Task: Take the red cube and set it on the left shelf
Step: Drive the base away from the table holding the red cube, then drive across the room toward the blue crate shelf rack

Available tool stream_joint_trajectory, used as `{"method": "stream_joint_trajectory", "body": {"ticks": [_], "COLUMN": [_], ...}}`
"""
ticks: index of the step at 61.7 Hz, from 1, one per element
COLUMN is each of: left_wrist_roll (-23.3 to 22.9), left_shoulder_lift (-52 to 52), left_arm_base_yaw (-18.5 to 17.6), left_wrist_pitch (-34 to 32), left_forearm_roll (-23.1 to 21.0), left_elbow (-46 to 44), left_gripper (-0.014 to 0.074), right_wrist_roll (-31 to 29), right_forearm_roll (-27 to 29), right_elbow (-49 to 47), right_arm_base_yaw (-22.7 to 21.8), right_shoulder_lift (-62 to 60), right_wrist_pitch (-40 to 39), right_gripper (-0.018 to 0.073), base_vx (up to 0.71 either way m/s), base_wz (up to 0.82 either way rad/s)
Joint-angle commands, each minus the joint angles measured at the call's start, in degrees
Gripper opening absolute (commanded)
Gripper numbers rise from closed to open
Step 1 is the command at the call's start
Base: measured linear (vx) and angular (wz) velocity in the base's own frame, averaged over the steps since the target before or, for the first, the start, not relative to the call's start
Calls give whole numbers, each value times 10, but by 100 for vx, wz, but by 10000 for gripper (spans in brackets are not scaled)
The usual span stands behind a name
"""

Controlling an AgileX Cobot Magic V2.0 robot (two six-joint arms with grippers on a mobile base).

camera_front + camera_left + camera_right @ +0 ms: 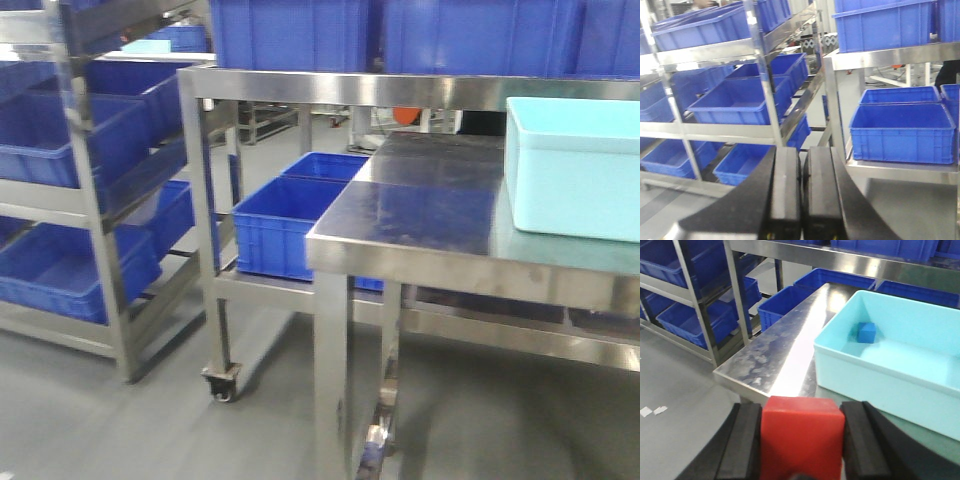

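My right gripper (pixel 801 447) is clamped on the solid red plastic cube (pixel 801 432), black pads (pixel 746 440) pressed to both of its sides. I hold it off the near corner of the shiny flat-topped steel table (pixel 772 357). A pale cyan plastic tub (pixel 865 365) sits on that table with a small blue cube (pixel 867 332) inside, by the far wall. My left gripper (pixel 802 187) has its fingers (pixel 785 190) closed together, nothing between them. It faces the tall multi-tier stainless steel rack (pixel 765 100), the left shelf, loaded with big blue plastic crates (pixel 737 102). In the front view this rack (pixel 75 150) stands left of the table (pixel 420 215), well apart from the red cube.
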Motion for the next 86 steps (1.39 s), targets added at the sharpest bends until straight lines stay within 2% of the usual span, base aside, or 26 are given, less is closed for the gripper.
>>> {"method": "stream_joint_trajectory", "body": {"ticks": [1,47,86], "left_wrist_roll": [0,0,0], "left_shoulder_lift": [-8,-8,-8], "left_arm_base_yaw": [-4,-4,-4], "left_wrist_pitch": [-51,-51,-51], "left_forearm_roll": [-3,-3,-3], "left_elbow": [13,13,13], "left_gripper": [106,106,106], "right_wrist_roll": [-4,-4,-4], "right_forearm_roll": [-2,-2,-2], "right_elbow": [-16,-16,-16], "right_arm_base_yaw": [-3,-3,-3], "right_shoulder_lift": [3,3,3], "right_wrist_pitch": [-43,-40,-40], "right_gripper": [57,57,57], "base_vx": [-21,-18,-1], "base_wz": [2,41,38]}}
